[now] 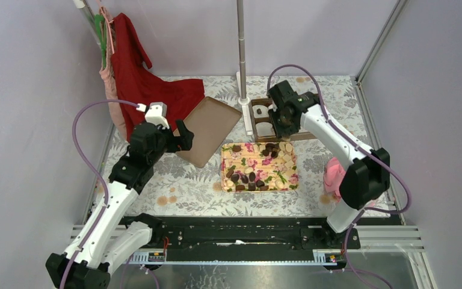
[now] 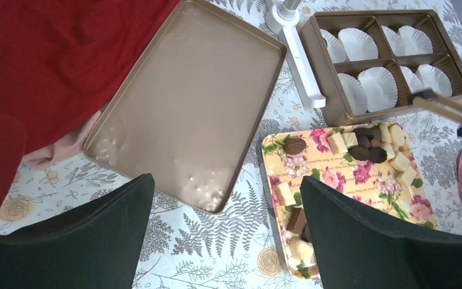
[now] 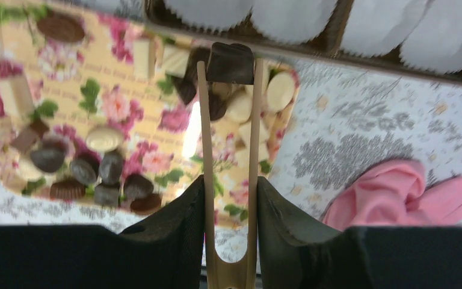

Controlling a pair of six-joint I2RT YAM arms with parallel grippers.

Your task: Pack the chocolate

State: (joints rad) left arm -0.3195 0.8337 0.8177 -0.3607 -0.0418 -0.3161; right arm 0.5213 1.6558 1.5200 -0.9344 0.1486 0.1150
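Showing the right gripper [image 3: 231, 191] from its own wrist camera: both fingers [image 3: 177, 232] are clenched on tan tongs [image 3: 204, 138]. The tips of the tongs pinch one dark chocolate piece [image 3: 231, 62] above the far edge of the floral tray [image 3: 156, 114], just short of the compartment box [image 3: 337, 36]. That box is cut off at the top of this view and blurred. In the overhead view the right gripper covers part of it, and the tongs cannot be made out there. In the left wrist view, the dark fingers hide the near end of the floral tray.

The compartment box holds white paper cups [image 2: 378, 84] in its compartments. The floral tray carries more of the chocolate [image 1: 251, 178], dark pieces mixed with pale pieces [image 1: 286, 147].

The left gripper [image 2: 225, 205] is released, jaws wide, over the tablecloth [image 2: 216, 247] near the tan lid [image 2: 186, 108], which lies hollow side up. A red cloth [image 1: 150, 90] lies just beside the lid. A pink cloth [image 1: 335, 173] sits right of the tray, and an upright pole [image 1: 240, 42] stands beside the box.
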